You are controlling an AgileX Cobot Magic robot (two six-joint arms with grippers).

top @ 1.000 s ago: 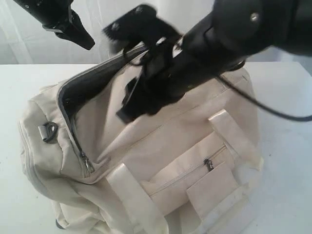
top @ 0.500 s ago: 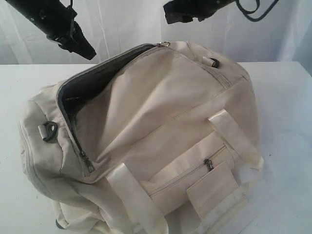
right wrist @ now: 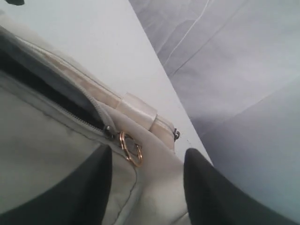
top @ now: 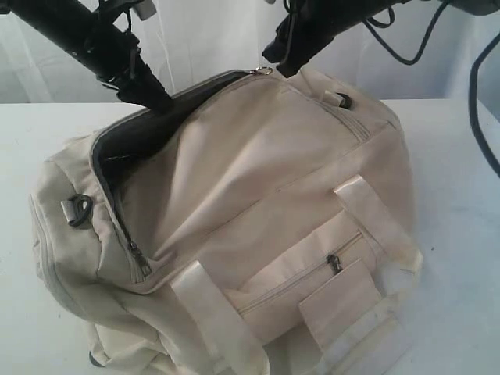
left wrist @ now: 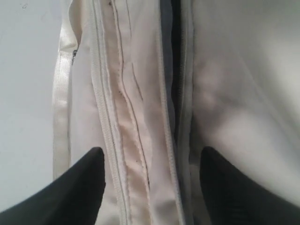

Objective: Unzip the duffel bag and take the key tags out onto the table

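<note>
The cream duffel bag (top: 258,180) lies on the white table (top: 453,234). Its main zipper stands open along the upper left and shows dark grey lining (top: 137,137). My left gripper (top: 158,100) is at the rim of that opening. In the left wrist view it (left wrist: 150,161) is open, straddling the zipper seam and the dark slit (left wrist: 176,70) with nothing held. My right gripper (top: 281,58) hovers over the bag's far end. It (right wrist: 147,161) is open above a gold zipper ring (right wrist: 130,148). The key tags are hidden.
A small zipped front pocket (top: 334,263) and wide strap handles (top: 211,312) face the camera. A black strap ring (top: 78,209) sits at the bag's left end. Black cables (top: 480,117) hang at the right. A white curtain (top: 219,39) backs the table.
The right arm, which lay across the bag, has lifted off and now hangs over the far end. The left gripper has dropped to the opening's rim.
</note>
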